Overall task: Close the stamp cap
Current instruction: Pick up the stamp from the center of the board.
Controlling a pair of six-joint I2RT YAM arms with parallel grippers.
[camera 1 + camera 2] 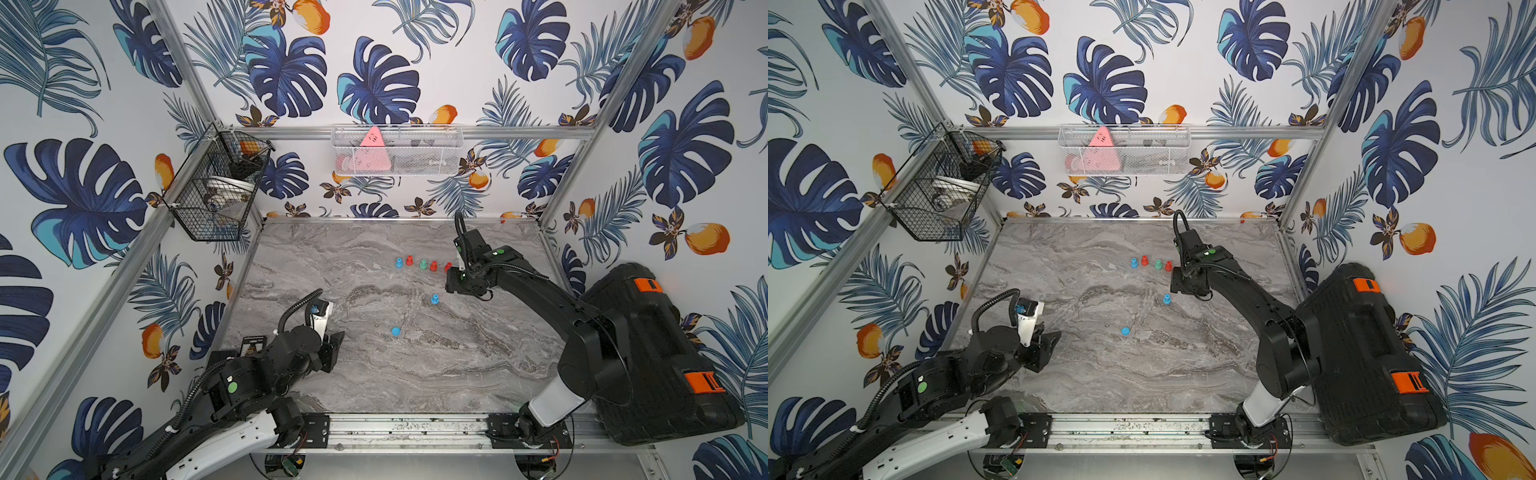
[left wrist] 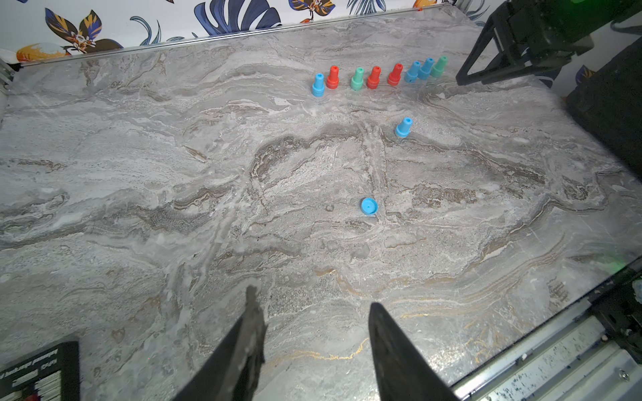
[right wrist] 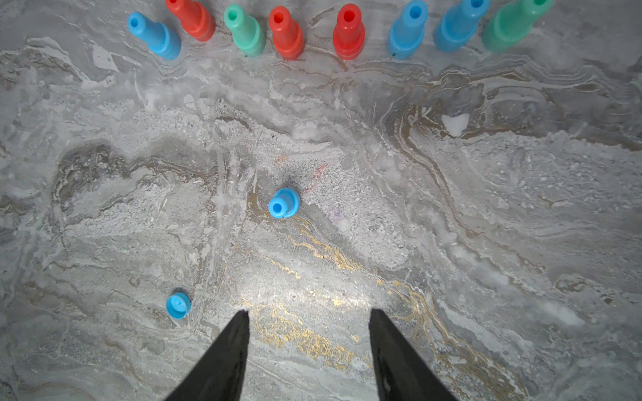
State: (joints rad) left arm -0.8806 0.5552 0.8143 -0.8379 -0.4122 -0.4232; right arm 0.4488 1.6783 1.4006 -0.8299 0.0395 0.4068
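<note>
I am viewing a flat tabletop point(image 1: 374, 374) with a grey marble print, matt and veined in brown and gold. A row of stamps point(image 2: 373, 77) in smooth blue, red and green plastic is standing upright along the far side. Each is a stepped cylinder with a narrow neck and a hole in its top. One blue stamp point(image 1: 435, 299) of the same shape is standing alone, nearer than the row. A blue cap point(image 1: 395, 331), short and round, is lying on the tabletop apart from it, nearer and to the left.

I am reading the right gripper point(image 3: 309, 314) as open: its black tapered fingers are standing apart, gripping and touching nothing. The left gripper point(image 2: 314, 303) is showing a similar empty gap.

In both top views the blue stamp is sitting just near-left of the right gripper. The blue cap is lying between the two grippers, right of the left gripper and well apart from it.
</note>
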